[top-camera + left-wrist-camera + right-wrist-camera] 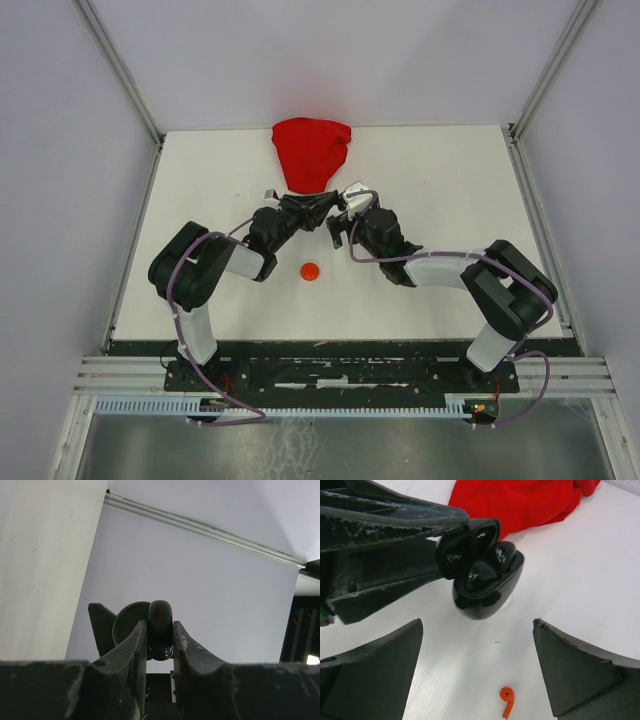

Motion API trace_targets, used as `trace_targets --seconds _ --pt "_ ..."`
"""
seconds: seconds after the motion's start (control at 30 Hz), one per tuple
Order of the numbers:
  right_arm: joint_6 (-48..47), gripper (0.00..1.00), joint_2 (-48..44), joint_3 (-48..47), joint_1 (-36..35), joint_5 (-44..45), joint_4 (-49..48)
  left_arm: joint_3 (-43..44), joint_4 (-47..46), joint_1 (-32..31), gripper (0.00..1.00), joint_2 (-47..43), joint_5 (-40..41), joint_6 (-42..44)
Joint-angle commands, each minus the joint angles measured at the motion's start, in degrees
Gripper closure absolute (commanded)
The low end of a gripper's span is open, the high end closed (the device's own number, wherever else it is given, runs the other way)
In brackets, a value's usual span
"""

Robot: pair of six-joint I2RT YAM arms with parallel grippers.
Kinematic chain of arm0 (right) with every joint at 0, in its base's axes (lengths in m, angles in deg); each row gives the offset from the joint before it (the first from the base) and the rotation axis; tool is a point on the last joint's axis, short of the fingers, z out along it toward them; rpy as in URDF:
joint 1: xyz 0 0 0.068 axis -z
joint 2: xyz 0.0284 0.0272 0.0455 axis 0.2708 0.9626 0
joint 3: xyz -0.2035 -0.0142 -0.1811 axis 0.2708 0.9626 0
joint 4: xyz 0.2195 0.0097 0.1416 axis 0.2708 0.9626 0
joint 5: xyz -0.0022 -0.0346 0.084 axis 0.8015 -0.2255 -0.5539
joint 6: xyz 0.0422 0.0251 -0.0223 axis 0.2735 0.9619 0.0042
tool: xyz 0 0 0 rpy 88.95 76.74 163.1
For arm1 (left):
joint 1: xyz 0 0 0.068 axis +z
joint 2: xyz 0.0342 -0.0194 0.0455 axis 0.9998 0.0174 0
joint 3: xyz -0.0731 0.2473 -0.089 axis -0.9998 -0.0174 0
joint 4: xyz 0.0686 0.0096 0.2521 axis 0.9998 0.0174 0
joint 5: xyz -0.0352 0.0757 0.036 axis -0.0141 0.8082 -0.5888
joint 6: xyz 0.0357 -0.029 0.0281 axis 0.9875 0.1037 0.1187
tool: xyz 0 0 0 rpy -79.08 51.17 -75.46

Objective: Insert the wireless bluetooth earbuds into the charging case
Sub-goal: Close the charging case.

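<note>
My left gripper (160,626) is shut on an open black charging case (160,615), its lid (127,625) swung to the left. In the right wrist view the case (485,597) hangs well above the table with two black earbuds (481,575) seated in it. A single orange earbud (506,700) lies on the white table below the case. My right gripper (477,627) is open and empty, its fingers (375,670) spread either side of the orange earbud. In the top view the two grippers, left (322,206) and right (340,222), meet at mid-table.
A large red cloth (312,150) lies at the back of the table, just behind the grippers, and shows in the right wrist view (520,500). A round red case (309,271) sits on the table in front of the arms.
</note>
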Motion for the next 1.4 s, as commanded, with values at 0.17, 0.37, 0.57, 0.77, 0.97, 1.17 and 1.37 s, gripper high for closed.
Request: trace_targets --seconds 0.17,0.37,0.57,0.77,0.97,1.17,1.37 --pt "-4.37 0.01 2.30 -3.77 -0.20 6.59 -5.34 -1.72 -6.35 -0.22 0.97 -1.69 -0.47 -3.71" --pt "-6.75 0.01 3.40 -4.38 -0.15 10.27 -6.24 -2.77 -7.69 -0.21 0.97 -1.60 -1.80 -4.06" --pt "-9.68 0.01 3.41 -4.21 -0.16 13.13 -7.41 -3.84 -8.98 -0.16 0.97 -0.60 -3.25 -4.32" --pt "-11.93 0.01 3.02 -3.17 -0.10 16.08 -8.46 -5.39 -10.89 -0.17 0.97 0.63 -3.84 -4.55" --pt "-13.51 0.01 1.21 -2.04 0.02 18.19 -9.14 -7.14 -12.03 -0.13 0.97 1.70 -3.76 -3.95" --pt "-13.55 0.01 -2.62 -0.79 0.45 20.63 -6.15 -8.22 -12.91 0.56 0.97 2.92 -3.36 -2.91" --pt "4.23 0.01 -9.59 -7.25 5.54 18.01 21.56 -7.43 -9.26 3.57 0.97 2.82 -5.01 4.46"
